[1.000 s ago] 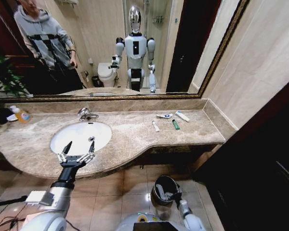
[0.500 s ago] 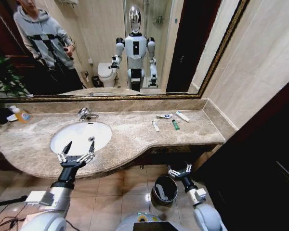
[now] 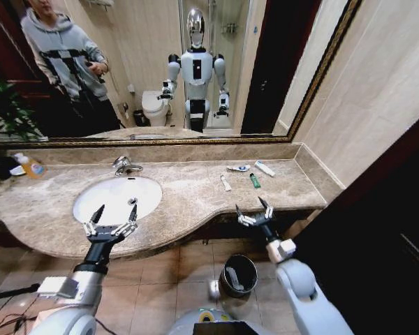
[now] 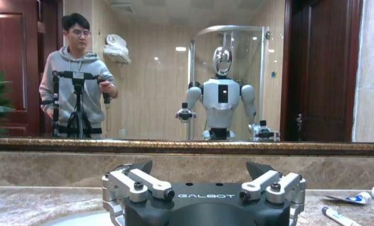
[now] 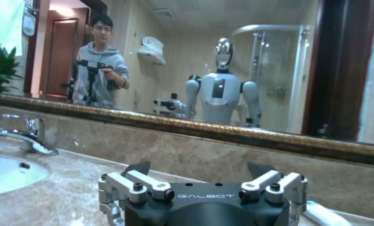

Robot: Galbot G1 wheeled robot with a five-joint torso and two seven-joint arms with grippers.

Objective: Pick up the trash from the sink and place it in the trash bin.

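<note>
Looks barely started; four trash pieces (image 3: 250, 174) left near the counter's back right corner; bin (image 3: 239, 274) below; right gripper (image 3: 255, 212) and left gripper (image 3: 112, 222) both spread wide, empty.

The sink (image 3: 119, 195) was a smooth, glossy white basin, ceramic in appearance, fitted with a polished chrome faucet (image 3: 123, 165). Its surround (image 3: 188, 195) was mottled beige marble with a polished, faintly reflective face; the backsplash behind it matched. The trash (image 3: 255, 180) on the right of the counter looked like smooth plastic tubes, one green and the others mostly white. The trash bin (image 3: 239, 275) on the floor was dark metal with a shiny rim. Floor tiles (image 3: 167, 276) were glossy and reflective. The left gripper (image 3: 110, 222) and right gripper (image 3: 255, 211) combined matt black housings with satin silver metal finger links. The mirror frame (image 3: 160, 141) was dark with a gilt finish.
</note>
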